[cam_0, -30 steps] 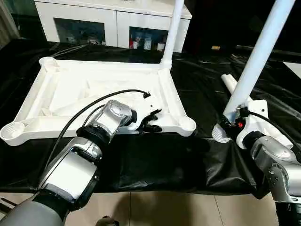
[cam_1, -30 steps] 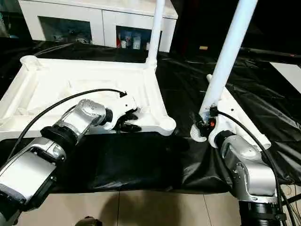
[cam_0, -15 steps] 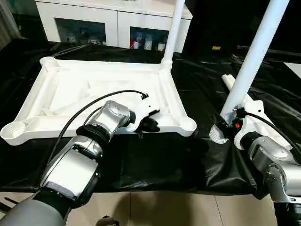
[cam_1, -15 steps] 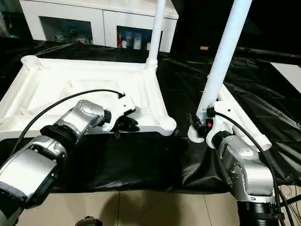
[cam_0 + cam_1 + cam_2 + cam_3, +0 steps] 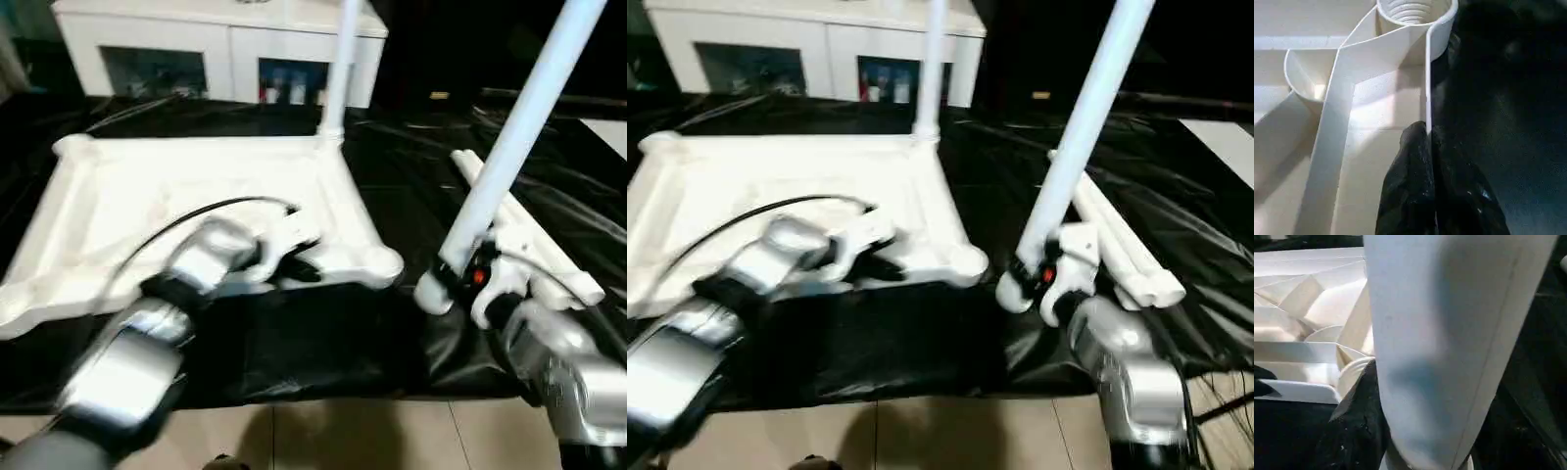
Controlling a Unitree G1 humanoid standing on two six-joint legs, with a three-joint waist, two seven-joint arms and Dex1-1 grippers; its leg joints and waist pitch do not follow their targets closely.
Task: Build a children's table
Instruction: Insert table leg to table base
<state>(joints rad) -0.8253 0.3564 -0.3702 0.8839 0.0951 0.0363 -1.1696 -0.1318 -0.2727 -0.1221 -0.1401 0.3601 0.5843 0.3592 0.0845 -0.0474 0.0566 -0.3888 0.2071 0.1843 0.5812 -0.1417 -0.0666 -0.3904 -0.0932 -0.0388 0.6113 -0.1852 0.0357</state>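
The children's table top [image 5: 127, 196] lies upside down on a black sheet, ribs up. One white leg [image 5: 338, 59] stands in its far right corner socket. My left gripper [image 5: 306, 269] is shut on the thin wall of the top's near edge [image 5: 1426, 88], a little short of the near right corner socket [image 5: 382, 264]. My right gripper [image 5: 468, 279] is shut on the lower end of a second leg [image 5: 514, 127], which rises tilted up and to the right. That leg's ribbed foot [image 5: 429, 292] hangs just right of the near right socket.
Two more white legs [image 5: 529, 240] lie on the black sheet [image 5: 313, 333] behind my right gripper. A white cabinet [image 5: 196, 49] with glass doors stands at the back. The sheet's front edge drops to a tiled floor [image 5: 343, 436].
My left gripper has closed its fingers on the top's near wall. My right arm has carried the leg's foot a little left, closer to the near right socket. The camera has shifted.
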